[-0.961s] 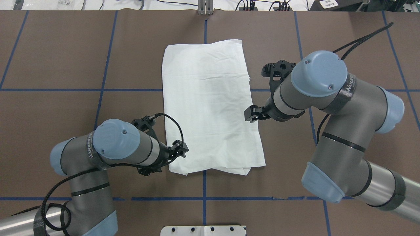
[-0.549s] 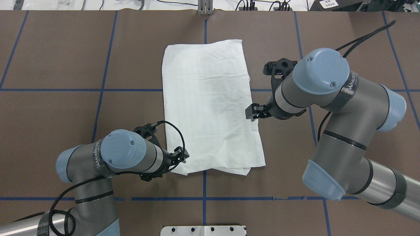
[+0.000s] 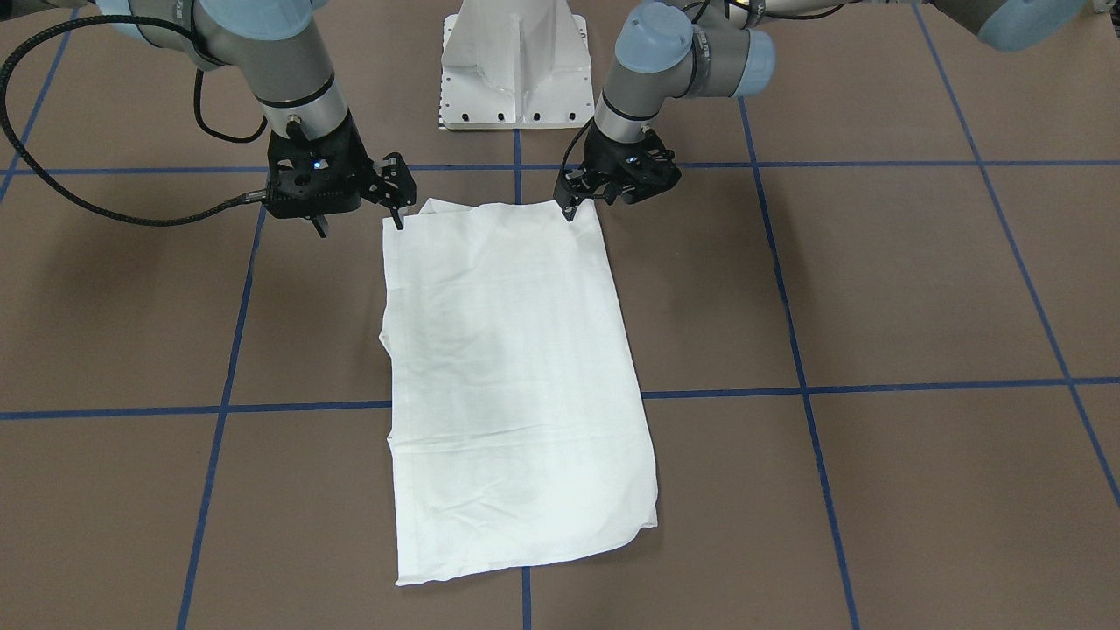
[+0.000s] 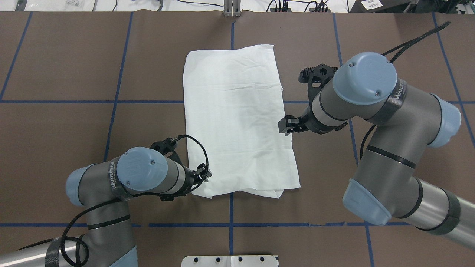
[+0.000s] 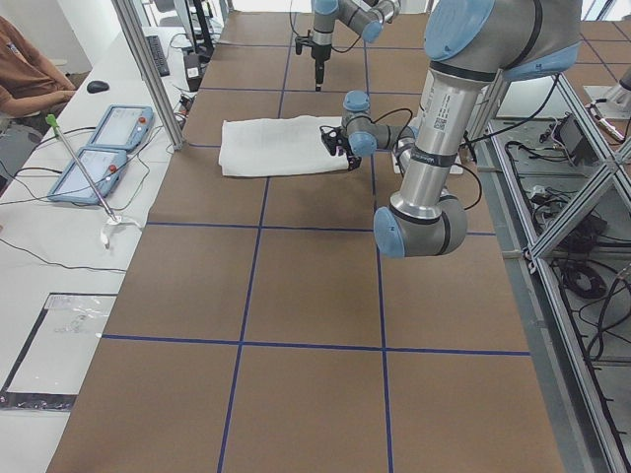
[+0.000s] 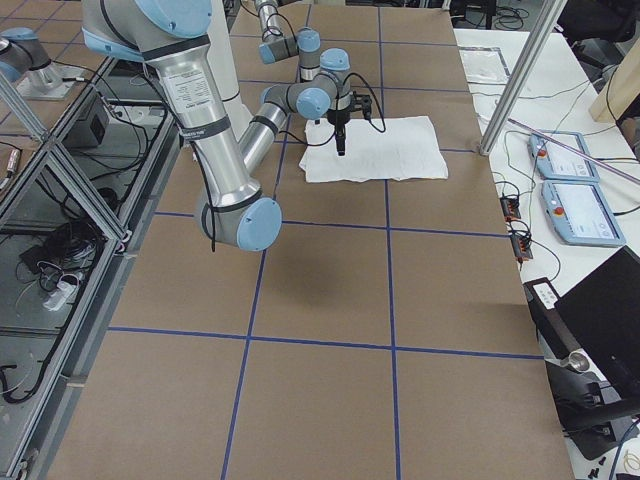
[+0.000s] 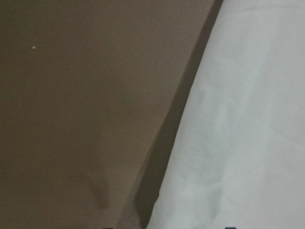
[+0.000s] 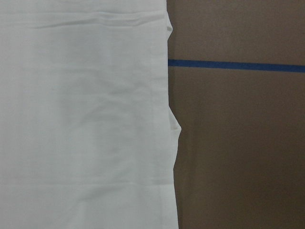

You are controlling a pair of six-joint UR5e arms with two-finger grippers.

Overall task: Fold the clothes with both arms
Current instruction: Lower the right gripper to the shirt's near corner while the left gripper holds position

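The white shirt (image 4: 237,122) lies folded into a long rectangle in the middle of the brown table; it also shows in the front view (image 3: 507,376). No text, collar or label shows. My left gripper (image 4: 203,175) is low at the shirt's near-left corner, jaws apart. In the left wrist view the shirt's edge (image 7: 238,119) runs between the finger tips. My right gripper (image 4: 286,126) hovers open at the middle of the shirt's right edge. The right wrist view looks straight down on that edge (image 8: 162,119). In the front view the right gripper (image 3: 359,210) stands above the table.
The white pedestal base (image 3: 514,66) stands at the robot's side of the table. Blue tape lines (image 4: 231,207) grid the brown surface. Beyond the far edge are a side table with two tablets (image 5: 99,148) and a seated person (image 5: 20,69).
My left arm has lowered at the shirt's near-left corner. My right arm has shifted slightly to the right. The shirt has not moved.
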